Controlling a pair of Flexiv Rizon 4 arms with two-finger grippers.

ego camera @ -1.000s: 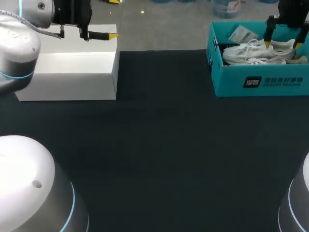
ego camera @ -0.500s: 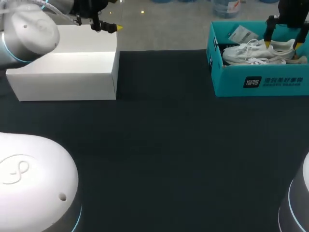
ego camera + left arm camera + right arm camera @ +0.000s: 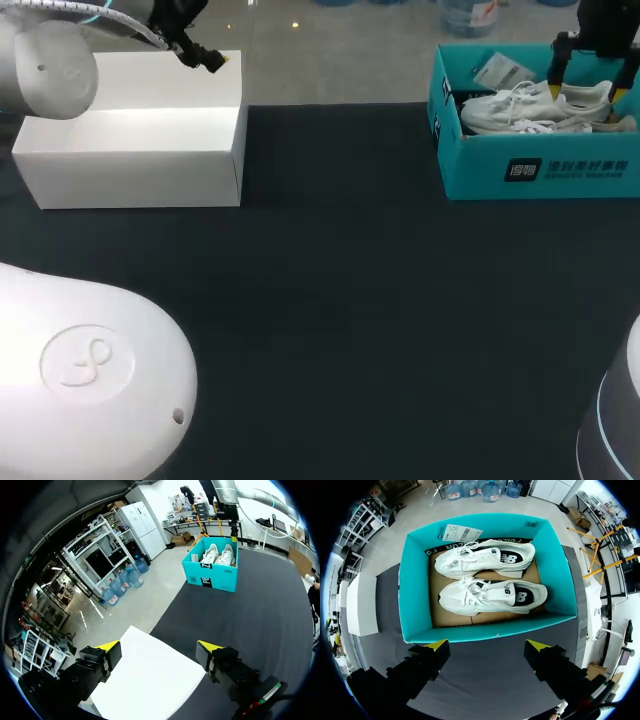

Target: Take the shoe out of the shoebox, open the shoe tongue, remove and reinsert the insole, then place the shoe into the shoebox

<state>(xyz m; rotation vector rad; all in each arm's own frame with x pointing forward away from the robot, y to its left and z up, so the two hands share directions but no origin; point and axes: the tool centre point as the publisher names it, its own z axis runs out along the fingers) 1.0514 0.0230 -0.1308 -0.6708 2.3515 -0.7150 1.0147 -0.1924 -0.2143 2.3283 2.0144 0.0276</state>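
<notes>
1. Shoe (image 3: pixel 490 597) lies in the shoebox (image 3: pixel 415 585), just ahead of my right gripper (image 3: pixel 487 645), which is spread wide.
2. Its long axis parallels my finger line.
3. My left gripper (image 3: pixel 160 647), also wide, is well apart from the shoebox.

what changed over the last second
The left gripper drew slightly back and leftward over the white box, tilting downward. Nothing was gripped or let go. The right gripper stayed open above the shoebox, and the shoes lie inside as before.
</notes>
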